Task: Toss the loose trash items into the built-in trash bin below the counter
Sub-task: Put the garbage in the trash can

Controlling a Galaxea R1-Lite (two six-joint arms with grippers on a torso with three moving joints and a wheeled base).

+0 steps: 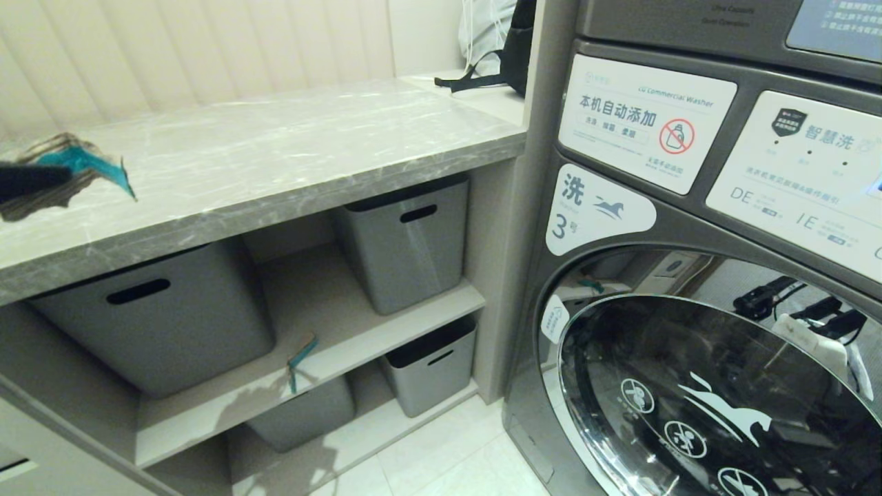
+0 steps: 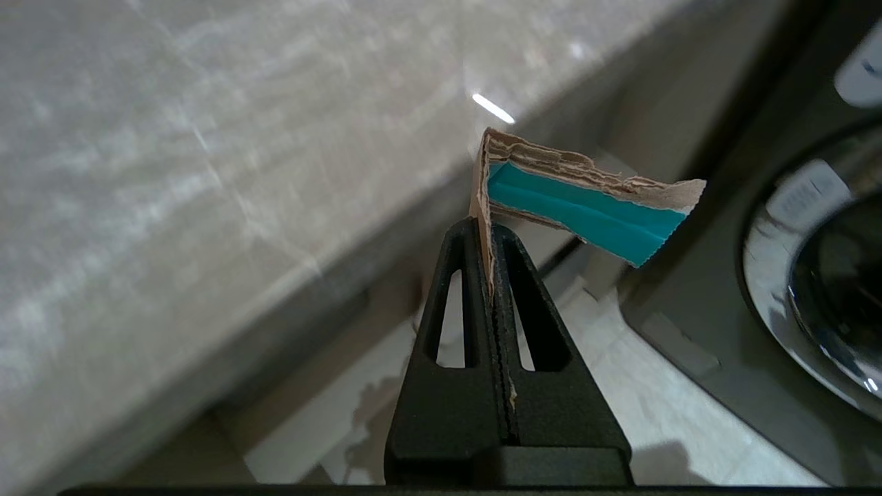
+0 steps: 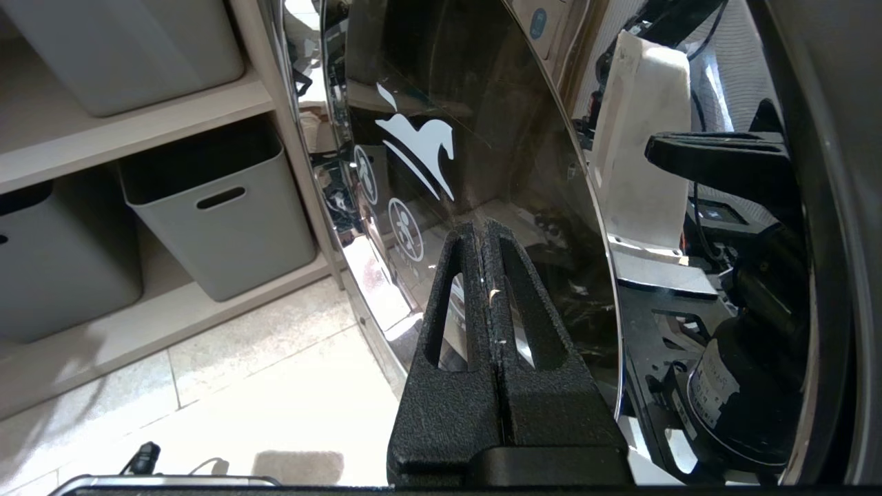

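My left gripper [image 1: 65, 176] hangs at the far left of the head view, just above the grey marble-look counter [image 1: 275, 151]. It is shut on a torn cardboard scrap [image 1: 83, 165], turquoise on one face and brown on the other. In the left wrist view the jaws [image 2: 488, 231] pinch the scrap's brown edge, and its turquoise flap [image 2: 586, 207] sticks out past the counter's front edge [image 2: 172, 172]. A second turquoise scrap [image 1: 301, 357] stands on the middle shelf between the tubs. My right gripper [image 3: 480, 231] is shut and empty, low in front of the washer door. The built-in trash bin is out of view.
Grey plastic tubs with slot handles [image 1: 158, 310] [image 1: 406, 241] [image 1: 431, 365] fill the shelves under the counter. A large washing machine [image 1: 689, 207] with a glass door stands at the right. A black bag with straps [image 1: 496, 69] lies at the counter's back. Pale floor tiles [image 1: 441, 455] lie below.
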